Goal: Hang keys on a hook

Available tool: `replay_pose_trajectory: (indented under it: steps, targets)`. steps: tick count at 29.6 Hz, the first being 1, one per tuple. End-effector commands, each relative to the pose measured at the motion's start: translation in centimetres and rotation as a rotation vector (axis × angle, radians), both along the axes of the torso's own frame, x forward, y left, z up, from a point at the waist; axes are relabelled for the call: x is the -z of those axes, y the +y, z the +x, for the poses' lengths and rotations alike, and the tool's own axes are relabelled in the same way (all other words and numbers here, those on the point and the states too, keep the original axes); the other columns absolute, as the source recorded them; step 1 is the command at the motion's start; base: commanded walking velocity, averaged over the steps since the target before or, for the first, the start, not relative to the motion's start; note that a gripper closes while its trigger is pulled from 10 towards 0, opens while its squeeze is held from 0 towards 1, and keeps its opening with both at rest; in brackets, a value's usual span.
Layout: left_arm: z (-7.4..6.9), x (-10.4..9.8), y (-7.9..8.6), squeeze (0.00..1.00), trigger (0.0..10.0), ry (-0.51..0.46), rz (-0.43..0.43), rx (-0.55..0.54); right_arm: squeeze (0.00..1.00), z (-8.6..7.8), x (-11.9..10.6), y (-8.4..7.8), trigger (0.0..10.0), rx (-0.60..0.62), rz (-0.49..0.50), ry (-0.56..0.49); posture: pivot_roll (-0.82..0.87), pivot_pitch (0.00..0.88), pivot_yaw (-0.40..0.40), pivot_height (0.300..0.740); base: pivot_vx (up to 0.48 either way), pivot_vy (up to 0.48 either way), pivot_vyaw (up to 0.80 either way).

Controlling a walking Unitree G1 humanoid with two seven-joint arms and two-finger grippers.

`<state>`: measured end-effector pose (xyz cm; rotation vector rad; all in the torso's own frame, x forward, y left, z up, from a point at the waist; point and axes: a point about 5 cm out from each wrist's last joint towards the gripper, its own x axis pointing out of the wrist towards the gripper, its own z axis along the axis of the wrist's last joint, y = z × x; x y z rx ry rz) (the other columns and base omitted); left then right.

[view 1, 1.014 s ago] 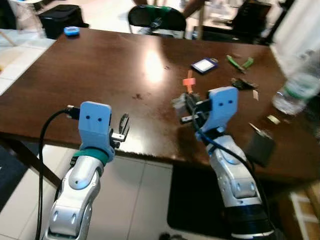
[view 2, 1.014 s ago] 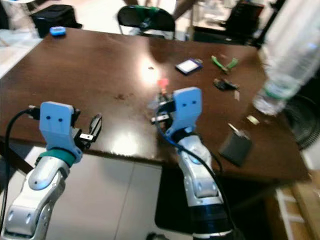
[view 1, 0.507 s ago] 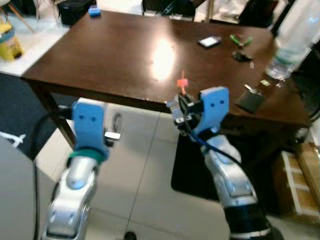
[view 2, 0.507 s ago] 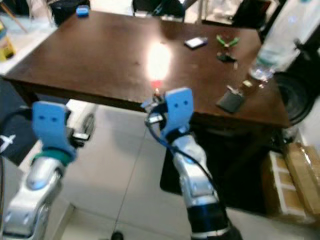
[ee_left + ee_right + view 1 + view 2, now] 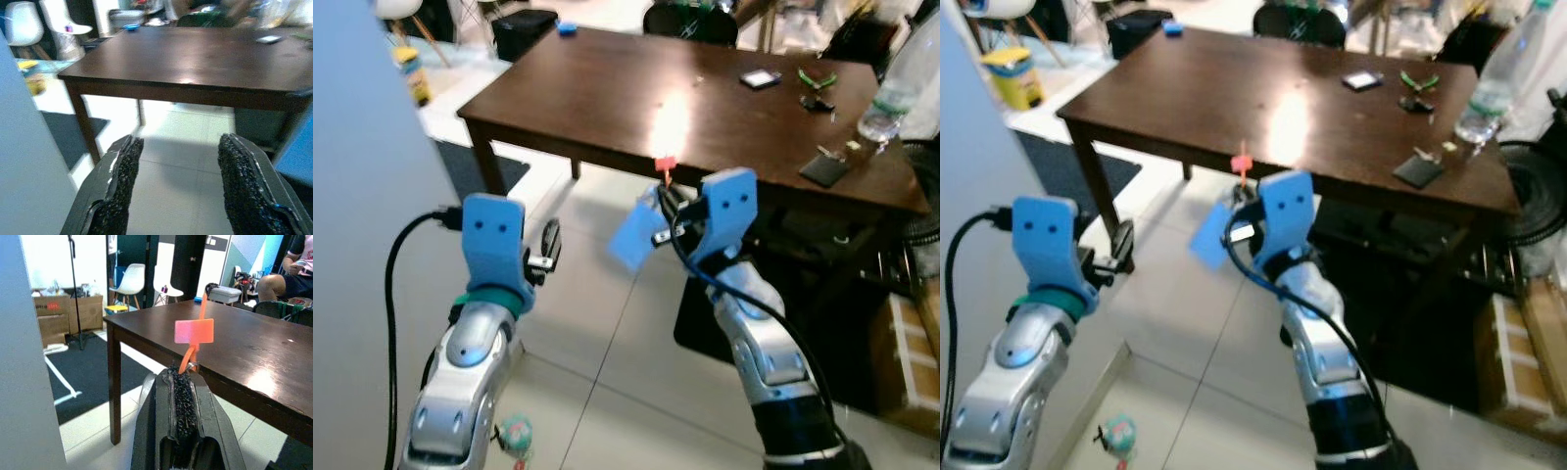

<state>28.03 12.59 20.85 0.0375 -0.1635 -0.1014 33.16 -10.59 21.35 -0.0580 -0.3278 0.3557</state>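
Observation:
My right gripper is shut on the keys, held in the air in front of the table's near edge. An orange tag stands up from the shut fingers, with a bit of metal ring at its base. A pale blue tag hangs off to the gripper's left. My left gripper is open over the tiled floor, and nothing lies between its fingertips. A flat blue-grey wall stands close on my left.
The dark wooden table stands ahead with a plastic bottle, a black wallet and a card on it. A small toy lies on the floor by my left arm. A seated person is beyond the table.
The camera has backed away from the table and turned; the wall has come into view on the left. The right gripper still holds the keys, and the blue tag now hangs in sight.

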Motion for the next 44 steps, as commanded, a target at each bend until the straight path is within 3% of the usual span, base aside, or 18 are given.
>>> replay_pose_trajectory:
  steps: [1,11,26,33,44]
  targets:
    - [0.0,0.3,0.2,0.00,10.0,0.014,0.003,-0.009,0.00,-0.1,0.2,0.4,10.0,-0.014,0.006,0.007,-0.06,0.065,0.032,0.740,0.000,0.000,0.80]
    - [0.1,0.3,0.1,0.00,10.0,0.022,0.004,-0.005,0.00,-0.2,0.2,0.4,10.0,-0.019,0.009,0.011,-0.06,0.066,0.034,0.740,0.000,0.000,0.80]
    - [0.1,-0.8,-1.5,0.00,10.0,0.002,0.006,0.061,0.00,-0.3,-0.1,0.5,10.0,-0.048,0.004,-0.001,-0.06,0.069,0.036,0.740,0.000,0.000,0.80]
    - [-0.1,-0.2,-1.4,0.00,10.0,0.011,0.038,0.062,0.00,-0.3,-0.1,0.5,10.0,-0.053,0.002,0.002,-0.06,0.068,0.036,0.740,0.000,0.000,0.80]
    - [-0.2,0.4,-1.4,0.00,10.0,0.040,0.000,0.060,0.00,-0.4,0.1,0.4,10.0,-0.060,-0.001,0.012,-0.06,0.070,0.034,0.740,0.000,0.000,0.80]
